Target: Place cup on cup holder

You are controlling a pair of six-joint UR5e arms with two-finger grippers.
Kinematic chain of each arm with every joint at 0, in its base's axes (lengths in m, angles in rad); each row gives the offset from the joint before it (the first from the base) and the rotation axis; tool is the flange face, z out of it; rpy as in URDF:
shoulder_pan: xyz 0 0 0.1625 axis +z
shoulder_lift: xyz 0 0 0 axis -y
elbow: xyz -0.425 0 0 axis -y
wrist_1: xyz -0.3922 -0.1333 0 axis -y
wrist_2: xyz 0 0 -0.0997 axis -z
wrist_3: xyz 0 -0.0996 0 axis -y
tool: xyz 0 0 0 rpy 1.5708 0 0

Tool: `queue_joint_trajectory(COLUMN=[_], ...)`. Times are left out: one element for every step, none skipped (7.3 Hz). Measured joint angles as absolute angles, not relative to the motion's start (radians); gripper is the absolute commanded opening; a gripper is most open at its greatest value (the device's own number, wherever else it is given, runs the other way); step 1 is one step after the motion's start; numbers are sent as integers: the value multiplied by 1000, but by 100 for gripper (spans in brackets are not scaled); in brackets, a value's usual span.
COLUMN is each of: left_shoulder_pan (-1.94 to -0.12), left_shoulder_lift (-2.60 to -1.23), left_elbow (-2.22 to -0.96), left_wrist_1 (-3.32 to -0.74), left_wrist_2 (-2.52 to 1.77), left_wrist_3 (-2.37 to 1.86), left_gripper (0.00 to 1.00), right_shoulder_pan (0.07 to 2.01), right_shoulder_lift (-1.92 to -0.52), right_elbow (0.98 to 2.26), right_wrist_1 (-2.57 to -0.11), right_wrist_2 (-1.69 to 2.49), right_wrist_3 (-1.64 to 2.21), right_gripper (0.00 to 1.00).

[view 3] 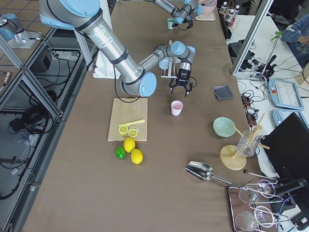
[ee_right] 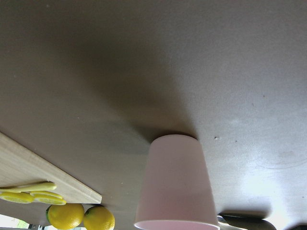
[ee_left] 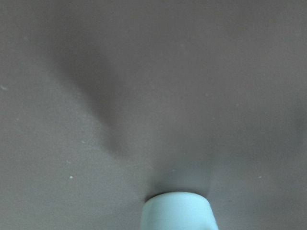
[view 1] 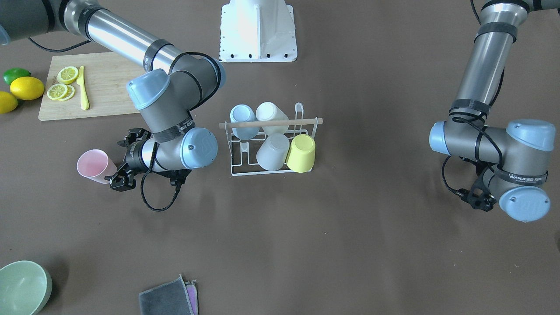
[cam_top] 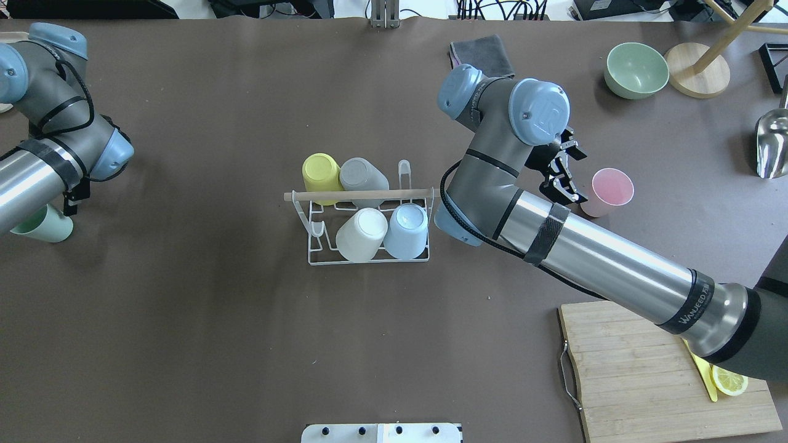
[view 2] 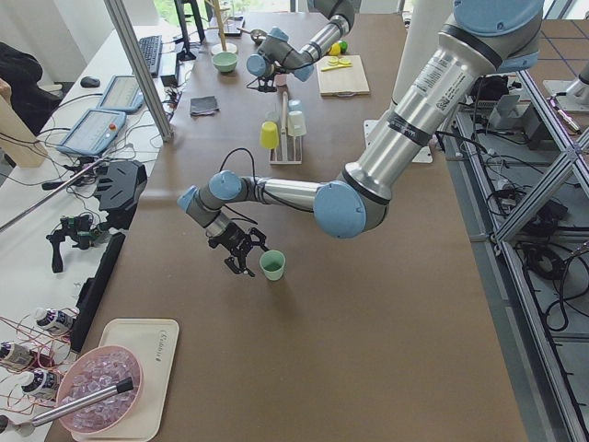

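The cup holder (cam_top: 357, 195), a white wire rack with a wooden rod, stands mid-table and carries yellow (cam_top: 321, 172), grey (cam_top: 363, 175), white (cam_top: 362, 234) and blue (cam_top: 407, 231) cups upside down. A pink cup (cam_top: 609, 191) stands upright on the table; it also shows in the front view (view 1: 94, 165). My right gripper (cam_top: 577, 174) is open beside it, jaws apart, not touching. A green cup (cam_top: 43, 224) stands at the far left, partly under my left arm. My left gripper (view 2: 241, 253) hovers next to it; its fingers are hidden in the close views.
A wooden cutting board (cam_top: 646, 369) holds lemon slices and a yellow knife. Whole lemons and a lime (view 1: 26, 87) lie beside it. A green bowl (cam_top: 636, 69), a grey cloth (cam_top: 483, 54), a wooden stand (cam_top: 695, 77) and a metal scoop (cam_top: 772, 144) lie along the far side.
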State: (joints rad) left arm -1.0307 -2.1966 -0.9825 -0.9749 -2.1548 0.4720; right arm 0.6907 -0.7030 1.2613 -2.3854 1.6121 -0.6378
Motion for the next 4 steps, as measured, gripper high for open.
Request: queue_joint_trajectory(left_shoulder_pan=[-1024,-1017,-1007,-999], left_shoulder_lift=[-2197,-2200,-2211,-2222], left_elbow=[-974,-967,-957,-948], left_wrist_1=[-969,-964,-955,-949], left_wrist_2=[-2147,-2142,-2139,-2136], left_wrist_3=[478,481,483,484], left_gripper=[98,98,98,98], right_shoulder_pan=[690,689,686,682], right_shoulder_lift=[-704,-707,-713,-722], right_elbow=[1261,1261,1261,1261], right_wrist_1=[-2385,-2385,-2385,-2381], right_wrist_2=[1612,1612,1611,1611], right_wrist_3=[-643,-647,-646,-642], right_gripper=[99,99,98,98])
